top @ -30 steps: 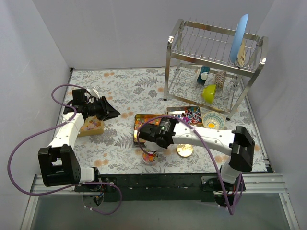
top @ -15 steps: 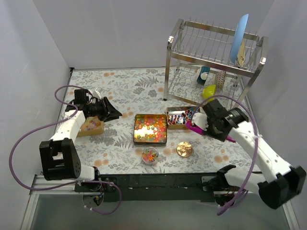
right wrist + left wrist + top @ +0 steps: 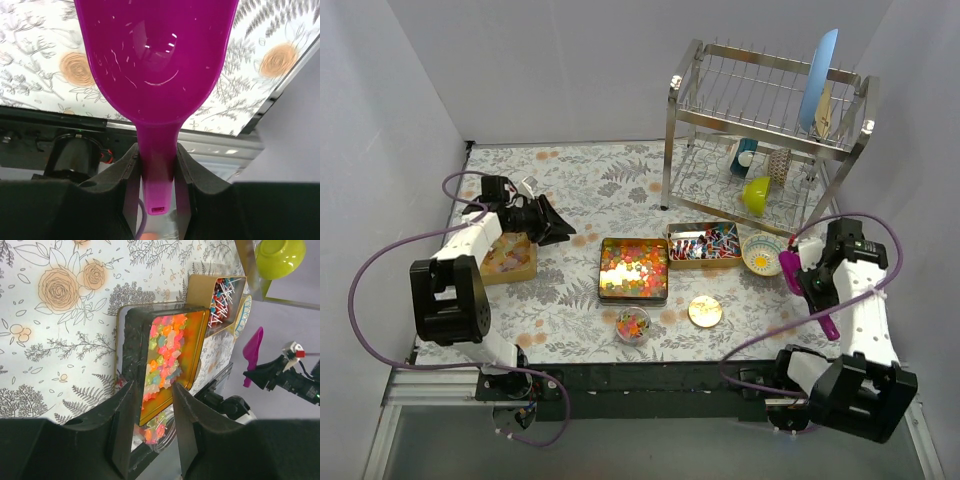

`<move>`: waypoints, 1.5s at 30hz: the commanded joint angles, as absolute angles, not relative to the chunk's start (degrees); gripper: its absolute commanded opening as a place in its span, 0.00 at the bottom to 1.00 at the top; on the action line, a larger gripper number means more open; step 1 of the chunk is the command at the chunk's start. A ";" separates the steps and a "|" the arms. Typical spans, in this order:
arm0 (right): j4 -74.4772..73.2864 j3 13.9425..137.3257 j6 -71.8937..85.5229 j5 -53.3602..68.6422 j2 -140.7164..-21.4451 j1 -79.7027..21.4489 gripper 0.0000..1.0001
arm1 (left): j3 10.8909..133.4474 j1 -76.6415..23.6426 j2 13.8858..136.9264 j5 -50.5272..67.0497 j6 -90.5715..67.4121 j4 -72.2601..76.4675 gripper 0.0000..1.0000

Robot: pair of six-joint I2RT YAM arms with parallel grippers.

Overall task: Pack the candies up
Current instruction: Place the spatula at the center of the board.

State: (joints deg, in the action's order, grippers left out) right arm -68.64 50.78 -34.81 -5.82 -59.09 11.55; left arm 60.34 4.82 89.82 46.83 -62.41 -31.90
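Overhead, white walls close in a worktop printed with leaves and flowers, a steel rack at its far right corner. Candies fill a square tin mid-worktop. More lie in a second tin just right of it, a box by the left edge and a cup near the front edge, close to a gold lid. The left tool hangs near the box, jaws narrowly apart and empty. By the right edge, the right tool clamps a purple scoop by its handle.

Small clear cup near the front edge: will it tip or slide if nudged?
Probably slides: the cup looks low, wide and upright. Likely light, being small. With no lid on, a hard nudge might spill its candies.
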 commanded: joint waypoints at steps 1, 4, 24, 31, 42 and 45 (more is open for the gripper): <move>-65.22 52.65 -31.29 -0.53 -63.36 20.81 0.01 | 65.03 5.19 92.54 48.16 -62.31 -31.55 0.34; -63.64 51.69 -30.07 -1.14 -64.33 23.99 0.01 | 66.53 5.27 94.65 47.99 -61.44 -32.34 0.34; -43.41 46.76 -28.38 -6.60 -78.66 27.25 0.17 | 66.71 5.27 95.45 45.44 -57.39 -39.99 0.62; -42.19 44.74 -32.69 -2.46 -80.42 27.25 0.27 | 64.51 5.27 93.43 45.88 -59.06 -38.67 0.62; -53.51 51.05 -34.63 0.88 -77.09 27.33 0.60 | 64.42 5.19 93.16 48.42 -60.29 -37.97 0.62; -58.61 55.17 -37.34 4.03 -72.18 27.33 0.63 | 65.04 5.19 93.25 49.13 -60.56 -37.88 0.62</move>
State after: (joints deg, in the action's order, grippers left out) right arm -50.17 48.42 -33.80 0.03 -78.94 27.00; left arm 64.49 4.82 95.77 46.50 -60.07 -38.54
